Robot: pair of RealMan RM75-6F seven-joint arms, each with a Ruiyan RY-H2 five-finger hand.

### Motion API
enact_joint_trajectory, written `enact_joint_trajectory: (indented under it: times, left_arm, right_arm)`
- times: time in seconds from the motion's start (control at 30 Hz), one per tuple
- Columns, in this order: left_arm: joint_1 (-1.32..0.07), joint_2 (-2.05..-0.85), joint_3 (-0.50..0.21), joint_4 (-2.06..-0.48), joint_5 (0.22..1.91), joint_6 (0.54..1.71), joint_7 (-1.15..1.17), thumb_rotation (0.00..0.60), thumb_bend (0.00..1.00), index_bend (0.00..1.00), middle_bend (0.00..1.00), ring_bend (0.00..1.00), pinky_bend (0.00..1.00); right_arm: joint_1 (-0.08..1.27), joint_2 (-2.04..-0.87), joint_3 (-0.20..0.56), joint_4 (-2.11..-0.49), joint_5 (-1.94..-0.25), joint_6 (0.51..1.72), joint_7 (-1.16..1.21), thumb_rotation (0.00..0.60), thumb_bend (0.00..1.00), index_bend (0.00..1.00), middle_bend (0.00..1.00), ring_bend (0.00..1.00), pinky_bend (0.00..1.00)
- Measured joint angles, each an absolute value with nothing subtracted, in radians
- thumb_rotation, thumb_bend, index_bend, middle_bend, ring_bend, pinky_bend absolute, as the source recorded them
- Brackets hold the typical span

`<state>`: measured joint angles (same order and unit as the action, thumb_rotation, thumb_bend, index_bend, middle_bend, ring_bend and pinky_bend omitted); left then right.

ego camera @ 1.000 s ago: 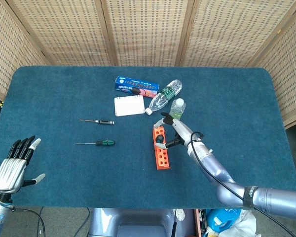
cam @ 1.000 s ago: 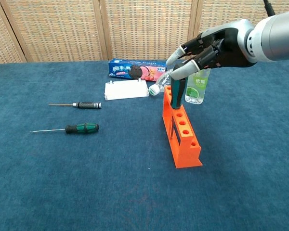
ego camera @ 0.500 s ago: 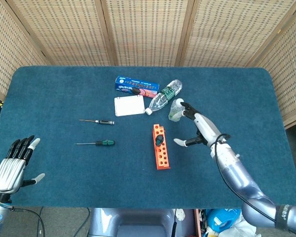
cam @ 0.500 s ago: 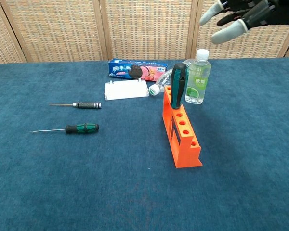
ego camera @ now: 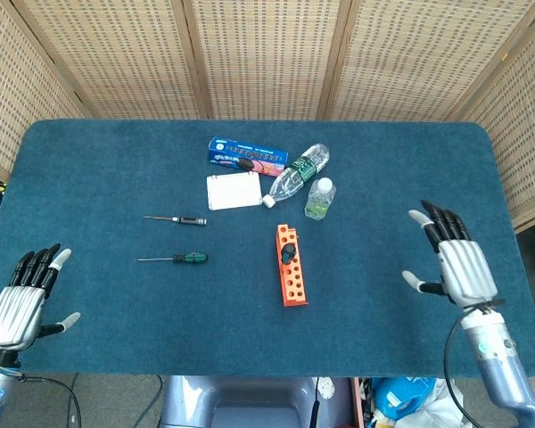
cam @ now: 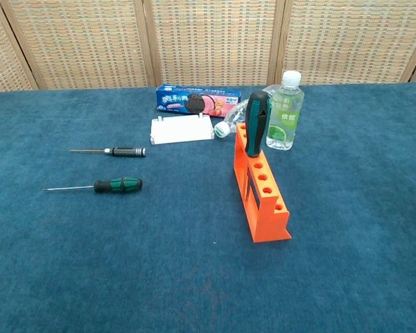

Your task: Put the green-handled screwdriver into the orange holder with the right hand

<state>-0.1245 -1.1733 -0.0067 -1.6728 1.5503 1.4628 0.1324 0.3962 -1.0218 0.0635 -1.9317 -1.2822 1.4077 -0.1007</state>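
A green-handled screwdriver (cam: 256,123) stands upright in a hole near the far end of the orange holder (cam: 262,198); from the head view its handle (ego camera: 288,254) shows from above in the holder (ego camera: 292,278). My right hand (ego camera: 456,263) is open at the right of the table, well away from the holder, fingers spread and holding nothing. At the near left corner my left hand (ego camera: 22,297) rests open. The chest view shows neither hand.
A small green-and-black screwdriver (cam: 100,186) and a black-handled one (cam: 114,150) lie left of the holder. Behind the holder are a white box (cam: 182,129), a blue biscuit packet (cam: 197,100), a lying bottle (ego camera: 296,174) and an upright bottle (cam: 283,112).
My right hand has let go of the screwdriver in the holder and drawn back to the right side of the table, out of the chest view. The left hand has not moved.
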Motion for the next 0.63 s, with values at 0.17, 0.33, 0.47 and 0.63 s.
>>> enact_joint_trajectory:
  times: [0.17,0.33,0.47,0.63]
  left_arm:
    - [-0.123,-1.174,-0.006,-1.676,1.549,1.464,0.141,0.6,0.0,0.0,0.0,0.0,0.0]
    - [-0.123,-1.174,-0.008,-1.675,1.542,1.458,0.145,0.6,0.0,0.0,0.0,0.0,0.0]
    - [-0.125,-1.176,-0.009,-1.673,1.543,1.458,0.15,0.6,0.0,0.0,0.0,0.0,0.0]
    - [-0.127,-1.178,-0.01,-1.67,1.541,1.454,0.154,0.6,0.0,0.0,0.0,0.0,0.0]
  right_arm:
    - [0.274,-1.101,-0.012,-1.816,-1.366,1.532,-0.175,0.6,0.18,0.0,0.0,0.0,0.0]
    - [0.199,-1.161,-0.044,-1.731,-1.409,1.586,-0.199,0.6,0.18,0.0,0.0,0.0,0.0]
    - [0.166,-1.184,-0.047,-1.69,-1.431,1.609,-0.194,0.6,0.18,0.0,0.0,0.0,0.0]
    - [0.143,-1.198,-0.041,-1.657,-1.444,1.613,-0.184,0.6,0.18,0.0,0.0,0.0,0.0]
